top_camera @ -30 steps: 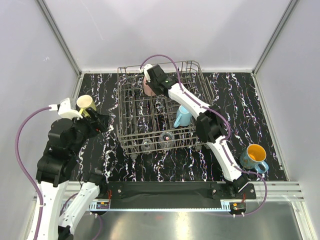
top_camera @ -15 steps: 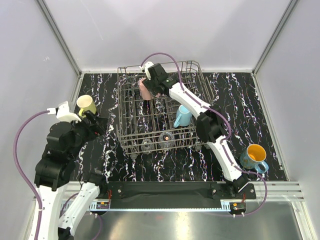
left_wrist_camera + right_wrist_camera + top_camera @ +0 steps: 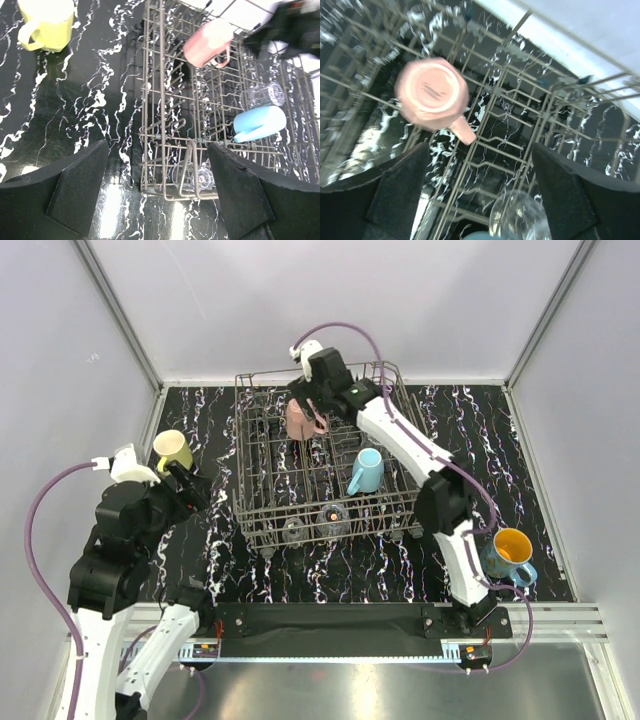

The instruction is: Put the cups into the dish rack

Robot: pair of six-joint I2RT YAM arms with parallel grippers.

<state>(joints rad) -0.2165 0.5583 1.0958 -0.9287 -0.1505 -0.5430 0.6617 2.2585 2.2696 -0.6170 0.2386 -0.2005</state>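
Note:
The dish rack [image 3: 242,455] stands mid-table. In its far part a pink mug [image 3: 297,423] rests bottom up on the tines, and my right gripper [image 3: 308,402] hovers open just above it, touching nothing. From the right wrist the pink mug [image 3: 431,92] lies ahead of the open right gripper [image 3: 477,150]. A light blue mug [image 3: 365,472] and three clear glasses [image 3: 333,520] also sit in the rack. A yellow mug [image 3: 172,450] stands left of the rack, just beyond my open, empty left gripper [image 3: 195,483]. A teal mug with an orange inside [image 3: 510,555] stands at the right.
From the left wrist, the rack's near corner [image 3: 150,100] lies between my open left gripper [image 3: 157,150] fingers, with a clear glass [image 3: 197,177] behind its wires. The yellow mug [image 3: 47,22] shows top left. White walls close in the black marbled table [image 3: 500,440].
My right gripper has opened and let go of the pink mug, then drawn up and back from it. The mug now rests in the rack. The left arm barely shifted.

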